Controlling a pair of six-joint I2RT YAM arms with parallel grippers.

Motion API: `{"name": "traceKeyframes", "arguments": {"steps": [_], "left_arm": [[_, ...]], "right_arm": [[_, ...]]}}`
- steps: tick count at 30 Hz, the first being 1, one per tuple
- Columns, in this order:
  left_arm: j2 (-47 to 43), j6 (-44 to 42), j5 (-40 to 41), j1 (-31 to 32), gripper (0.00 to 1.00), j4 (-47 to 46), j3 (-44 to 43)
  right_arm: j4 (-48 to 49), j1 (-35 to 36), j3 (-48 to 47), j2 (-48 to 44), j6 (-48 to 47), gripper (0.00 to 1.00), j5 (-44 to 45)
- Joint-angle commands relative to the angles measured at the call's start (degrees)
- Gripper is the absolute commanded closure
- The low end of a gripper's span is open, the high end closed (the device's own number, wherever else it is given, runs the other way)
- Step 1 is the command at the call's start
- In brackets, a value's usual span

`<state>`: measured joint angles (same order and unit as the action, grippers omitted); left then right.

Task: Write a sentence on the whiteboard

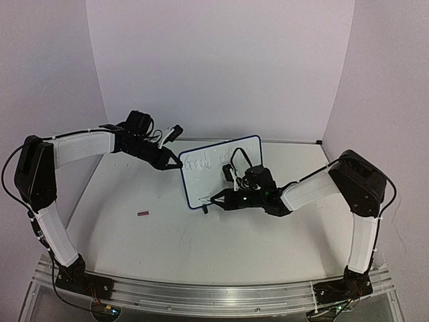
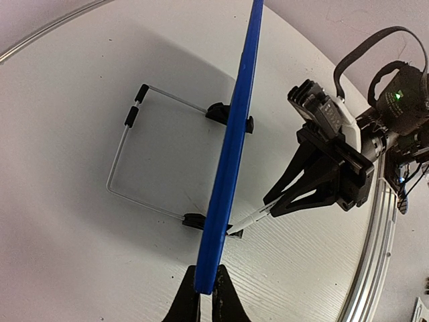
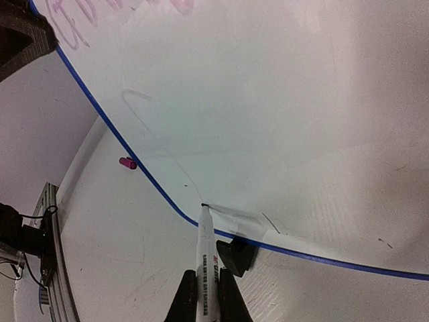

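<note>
The whiteboard (image 1: 216,180) stands upright mid-table on black feet, blue-framed. Its upper line of writing (image 1: 199,162) begins "Good"; the rest is too faint to read. My left gripper (image 1: 176,164) is shut on the board's upper left corner. In the left wrist view my left gripper (image 2: 204,298) pinches the blue frame edge (image 2: 231,154). My right gripper (image 1: 214,199) is shut on a white marker (image 3: 206,258). The marker tip touches the board (image 3: 281,100) near its lower left corner, just above a black foot (image 3: 236,256). Pink-looking writing (image 3: 80,27) shows at the top left.
A small pink marker cap (image 1: 143,213) lies on the table left of the board, and it also shows in the right wrist view (image 3: 127,163). A wire stand (image 2: 127,161) props the board from behind. White walls enclose the table at the back and sides.
</note>
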<state>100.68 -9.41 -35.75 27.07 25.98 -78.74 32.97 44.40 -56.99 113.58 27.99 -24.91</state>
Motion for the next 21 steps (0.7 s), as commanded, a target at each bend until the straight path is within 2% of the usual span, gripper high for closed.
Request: {"name": "traceKeyframes", "arguments": {"steps": [1, 15, 21], "left_arm": [[2.5, -2.0, 3.3, 1.3, 1.0, 5.0, 0.1], [2.8, -1.9, 3.3, 1.4, 1.0, 5.0, 0.0], [2.8, -2.0, 3.3, 1.3, 1.0, 5.0, 0.0]], "right_arm": [[0.8, -0.5, -1.4, 2.0, 0.8, 1.0, 3.3], [8.1, -0.1, 0.3, -5.8, 3.0, 1.0, -1.3], [7.7, 0.0, -0.5, -4.9, 2.5, 1.0, -2.4]]}}
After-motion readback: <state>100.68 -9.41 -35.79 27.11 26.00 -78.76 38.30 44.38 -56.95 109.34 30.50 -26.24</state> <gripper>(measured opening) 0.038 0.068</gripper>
